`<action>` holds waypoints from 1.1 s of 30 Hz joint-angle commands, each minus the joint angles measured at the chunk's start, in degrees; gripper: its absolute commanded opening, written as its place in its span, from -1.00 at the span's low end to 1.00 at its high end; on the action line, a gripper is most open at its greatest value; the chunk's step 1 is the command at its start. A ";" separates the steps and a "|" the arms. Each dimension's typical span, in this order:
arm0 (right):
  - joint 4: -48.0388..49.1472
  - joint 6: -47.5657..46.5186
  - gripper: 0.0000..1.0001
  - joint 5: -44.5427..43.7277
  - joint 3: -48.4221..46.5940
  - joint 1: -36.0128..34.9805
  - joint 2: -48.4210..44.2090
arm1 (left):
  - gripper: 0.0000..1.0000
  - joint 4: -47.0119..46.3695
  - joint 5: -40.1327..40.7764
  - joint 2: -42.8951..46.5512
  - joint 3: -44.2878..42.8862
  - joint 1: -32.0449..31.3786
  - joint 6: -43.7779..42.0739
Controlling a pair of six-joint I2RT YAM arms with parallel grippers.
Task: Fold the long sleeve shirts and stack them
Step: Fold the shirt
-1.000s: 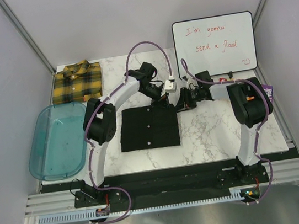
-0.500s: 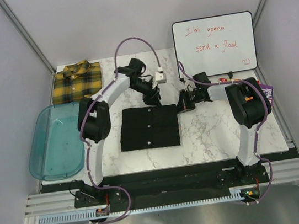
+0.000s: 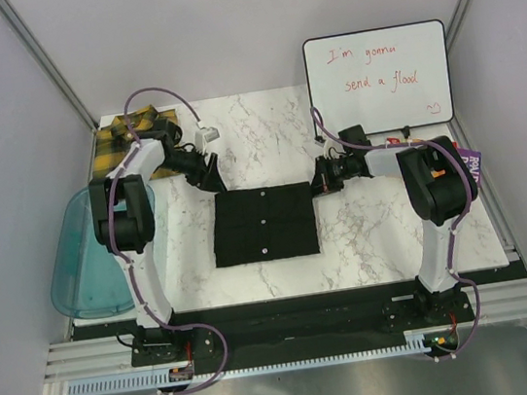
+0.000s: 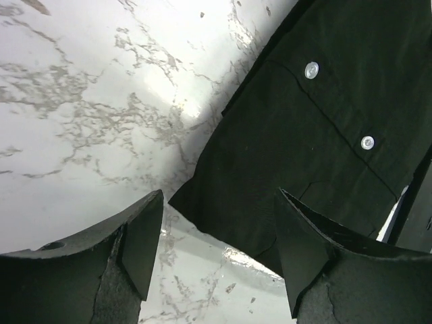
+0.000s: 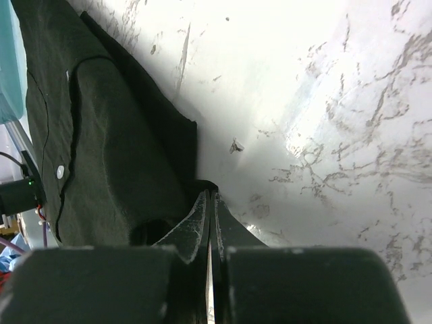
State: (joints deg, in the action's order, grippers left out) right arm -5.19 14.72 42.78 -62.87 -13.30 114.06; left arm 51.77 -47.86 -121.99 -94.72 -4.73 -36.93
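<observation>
Likely soft, light and limp, the folded black shirt (image 3: 263,223) lies mid-table, the plaid shirt (image 3: 109,163) far left; best pinched at corners, where the left gripper (image 4: 217,202) hovers spread and the right gripper (image 5: 210,199) has its fingers pressed together.

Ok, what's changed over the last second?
The left gripper swung left along the black shirt's far edge, from near its right end to just beyond its left corner, jaws open and empty. The right gripper closed fully on the far right corner. The black shirt, plaid shirt and tub have not moved.
</observation>
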 commanded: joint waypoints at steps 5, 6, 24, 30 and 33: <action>-0.17 -2.77 -1.00 -3.94 -1.20 0.03 1.25 | 0.44 -4.04 3.20 -1.23 0.76 -0.89 3.44; -0.17 -2.77 -1.00 -4.02 -1.29 -0.06 1.34 | 0.44 -4.30 3.64 -1.66 0.76 -0.89 3.35; -0.35 -3.21 -1.00 -5.17 -1.29 0.11 1.34 | -0.59 0.09 3.91 -2.81 1.29 -0.63 0.89; -0.43 -2.94 -1.00 -5.52 -1.20 0.38 1.43 | -0.96 0.79 4.88 -2.64 0.85 -0.45 0.81; -0.35 -3.03 -1.00 -5.52 -1.20 0.47 1.34 | -0.96 0.88 5.14 -2.55 0.67 -0.28 0.80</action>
State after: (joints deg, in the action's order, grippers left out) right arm -5.21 13.69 42.35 -63.13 -13.28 114.10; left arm 51.33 -43.53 -124.38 -92.82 -5.69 -35.33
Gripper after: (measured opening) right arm 0.007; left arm 0.026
